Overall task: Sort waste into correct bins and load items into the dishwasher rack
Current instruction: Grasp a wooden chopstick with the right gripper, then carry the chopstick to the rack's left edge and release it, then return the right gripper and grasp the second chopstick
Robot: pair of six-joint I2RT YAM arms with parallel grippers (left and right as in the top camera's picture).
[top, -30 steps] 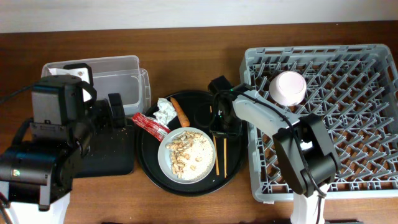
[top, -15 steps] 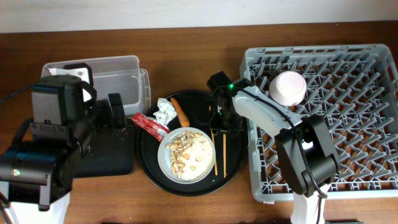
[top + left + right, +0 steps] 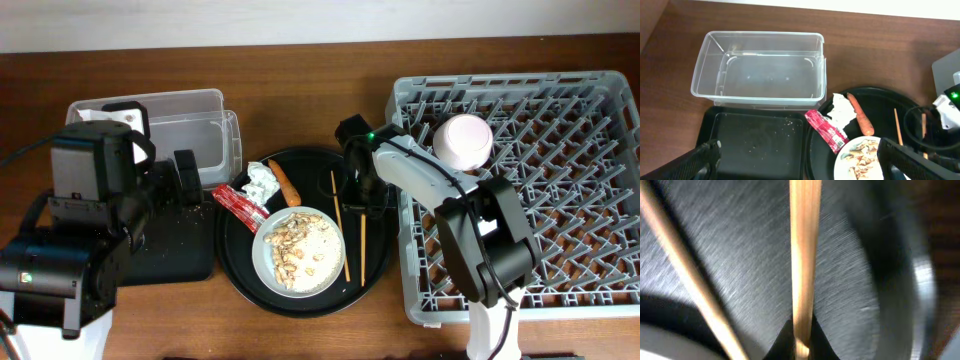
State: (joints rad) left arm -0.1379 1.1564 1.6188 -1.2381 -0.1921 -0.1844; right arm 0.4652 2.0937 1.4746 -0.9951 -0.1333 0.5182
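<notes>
A brown wooden worktop (image 3: pixel 300 80) carries everything: the grey dishwasher rack (image 3: pixel 560 250) at the right, a round black tray (image 3: pixel 245 285) in the middle, the clear tub (image 3: pixel 190 110) and the shallow black tray (image 3: pixel 755 145) at the left. The chopsticks (image 3: pixel 339 228) lie on the round tray, between the plate (image 3: pixel 300 250) of food scraps and the rack. They are no longer parallel, the one nearer the plate slanting.

The right fingers (image 3: pixel 784 347) are down at the far end of the straighter chopstick (image 3: pixel 801 255). In the wrist view they are drawn in narrow, with the wood pinched between their tips. Its long axis runs straight out from the tips toward the near rim of the tray, roughly alongside the rack's left wall. The second chopstick (image 3: pixel 690 274) crosses to one side, untouched.

The left fingers (image 3: pixel 702 159) are spread wide and hold nothing. They hang over the shallow black tray, well apart from the chopsticks.

The right arm is plainly the nearer one. The rack sits just beside its hold, so the stick would likely need lifting by this end and swinging sideways over the wall
</notes>
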